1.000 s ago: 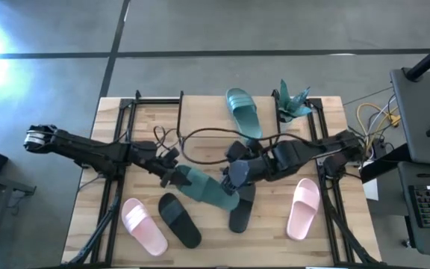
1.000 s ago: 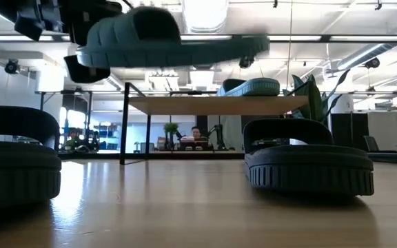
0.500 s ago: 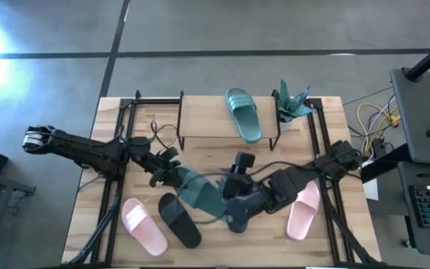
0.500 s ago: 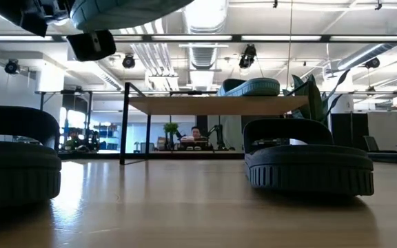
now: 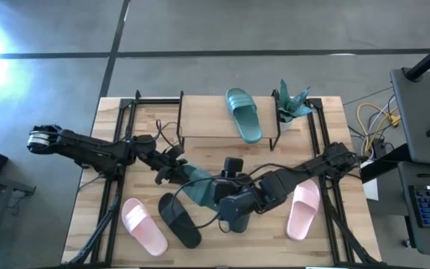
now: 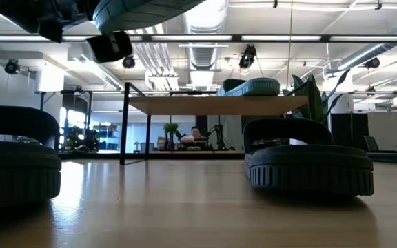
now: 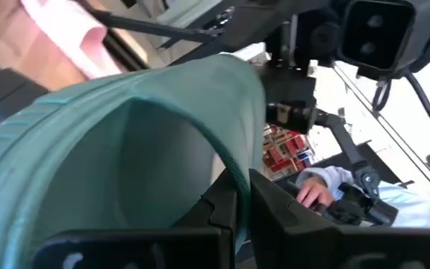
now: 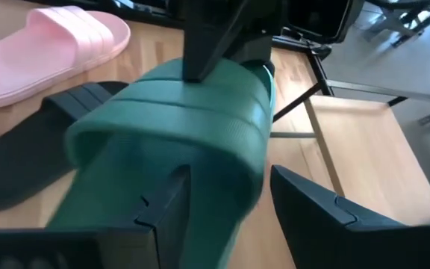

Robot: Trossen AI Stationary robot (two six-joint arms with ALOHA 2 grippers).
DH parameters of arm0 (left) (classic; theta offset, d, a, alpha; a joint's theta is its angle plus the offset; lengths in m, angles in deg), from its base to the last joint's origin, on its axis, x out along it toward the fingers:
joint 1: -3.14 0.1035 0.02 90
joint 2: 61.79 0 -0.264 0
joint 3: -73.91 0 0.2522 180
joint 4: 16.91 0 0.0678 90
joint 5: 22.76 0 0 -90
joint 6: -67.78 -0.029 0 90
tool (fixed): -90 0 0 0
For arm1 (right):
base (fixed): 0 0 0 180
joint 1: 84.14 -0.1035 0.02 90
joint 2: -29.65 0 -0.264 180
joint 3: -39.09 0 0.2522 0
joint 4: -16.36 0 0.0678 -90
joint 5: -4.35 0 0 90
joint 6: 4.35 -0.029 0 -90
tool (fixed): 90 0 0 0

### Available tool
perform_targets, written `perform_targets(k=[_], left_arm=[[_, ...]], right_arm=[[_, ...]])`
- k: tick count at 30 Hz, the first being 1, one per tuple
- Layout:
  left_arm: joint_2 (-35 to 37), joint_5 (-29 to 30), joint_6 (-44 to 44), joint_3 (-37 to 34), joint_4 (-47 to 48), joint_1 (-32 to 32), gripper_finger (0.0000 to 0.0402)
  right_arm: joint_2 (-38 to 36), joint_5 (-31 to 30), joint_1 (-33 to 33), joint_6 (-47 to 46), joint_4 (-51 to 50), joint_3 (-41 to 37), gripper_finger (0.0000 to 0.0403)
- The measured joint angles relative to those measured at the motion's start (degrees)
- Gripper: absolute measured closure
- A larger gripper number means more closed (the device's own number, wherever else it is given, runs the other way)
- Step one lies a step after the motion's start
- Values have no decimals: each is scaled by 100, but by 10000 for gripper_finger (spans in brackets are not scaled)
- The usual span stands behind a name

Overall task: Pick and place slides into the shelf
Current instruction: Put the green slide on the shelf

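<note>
My left gripper point(image 5: 174, 170) is shut on a teal slide point(image 5: 200, 187) and holds it above the table's middle; the low view shows the slide point(image 6: 143, 10) high up. My right gripper point(image 5: 226, 213) is open at the slide's near end. In the right wrist view its fingers point(image 8: 166, 209) stand on either side of the slide's side rim point(image 8: 252, 187). The shelf point(image 5: 207, 123) stands at the far middle with a second teal slide point(image 5: 243, 113) lying sole-down on its board. My left gripper pinches the teal slide's strap at its edge point(image 7: 237, 187), the edge running down between the two fingers. Seen from the right wrist view, a finger point(image 8: 215, 37) comes onto the strap's top point(image 8: 226, 75) from the table's left. The slide is lifted clear and tilted. My right gripper: I cannot tell whether its open fingers touch the slide.
A pink slide point(image 5: 144, 224) and a black slide point(image 5: 179, 219) lie near the front left. Another pink slide point(image 5: 303, 209) lies at the front right. A black slide point(image 6: 309, 155) rests under my right arm. A green plant point(image 5: 293, 101) stands beside the shelf.
My right gripper has gone from the table's middle toward the near edge and down, rolling as it went, and now stands at the teal slide's near end. My left gripper has lifted and tipped the slide, which has risen mostly out of the low view's top.
</note>
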Motion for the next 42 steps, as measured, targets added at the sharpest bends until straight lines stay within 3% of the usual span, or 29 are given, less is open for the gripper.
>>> perform_targets(k=[10,19,23,30,42], left_arm=[[-592,-171,-2,281,-26,3,400],[-382,-225,-6,325,-244,19,374],[-356,-200,-7,259,-254,28,373],[-354,75,-11,119,-152,20,372],[286,369,-295,-193,92,197,359]], right_arm=[[26,-216,36,-120,-58,0,235],[54,-116,74,-348,-272,-22,352],[52,-351,86,-591,-283,-33,387],[34,-241,103,-709,-361,-11,392],[7,-141,85,-1027,-622,-9,392]])
